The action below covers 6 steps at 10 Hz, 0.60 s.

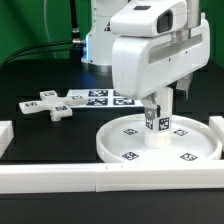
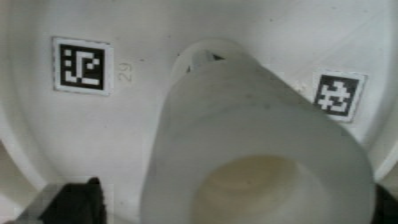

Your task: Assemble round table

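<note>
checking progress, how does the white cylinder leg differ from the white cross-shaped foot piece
The short white plastic cylinder leg stands upright; the white cross-shaped foot piece lies flat. The leg sits on the large round white disc; the foot piece lies on the black table, apart from it. Both carry square tags.

Leg top hidden behind arm; wrist view blurred, fingers cut by edge.
</note>
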Available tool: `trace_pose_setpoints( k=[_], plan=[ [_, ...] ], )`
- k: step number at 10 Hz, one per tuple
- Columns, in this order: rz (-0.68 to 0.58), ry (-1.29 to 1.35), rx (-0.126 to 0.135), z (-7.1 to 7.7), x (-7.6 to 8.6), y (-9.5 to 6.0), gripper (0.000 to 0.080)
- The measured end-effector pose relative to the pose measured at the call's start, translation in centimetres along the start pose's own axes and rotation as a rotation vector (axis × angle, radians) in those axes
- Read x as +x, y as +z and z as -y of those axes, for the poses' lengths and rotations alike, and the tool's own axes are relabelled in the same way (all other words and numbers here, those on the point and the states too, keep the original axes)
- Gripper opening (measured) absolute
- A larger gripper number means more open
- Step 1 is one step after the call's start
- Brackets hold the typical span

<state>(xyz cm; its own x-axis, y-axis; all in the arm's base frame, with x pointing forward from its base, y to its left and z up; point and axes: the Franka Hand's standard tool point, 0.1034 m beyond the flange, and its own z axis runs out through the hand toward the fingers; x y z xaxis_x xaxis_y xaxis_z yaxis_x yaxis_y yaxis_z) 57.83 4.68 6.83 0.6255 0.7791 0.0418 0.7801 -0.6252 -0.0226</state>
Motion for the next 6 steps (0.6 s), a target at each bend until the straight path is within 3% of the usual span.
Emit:
trace_pose_setpoints(
  k=[6],
  plan=[
    [0.02, -0.379, -0.01, -0.39, -0.55, 0.08, 0.0649]
  ],
)
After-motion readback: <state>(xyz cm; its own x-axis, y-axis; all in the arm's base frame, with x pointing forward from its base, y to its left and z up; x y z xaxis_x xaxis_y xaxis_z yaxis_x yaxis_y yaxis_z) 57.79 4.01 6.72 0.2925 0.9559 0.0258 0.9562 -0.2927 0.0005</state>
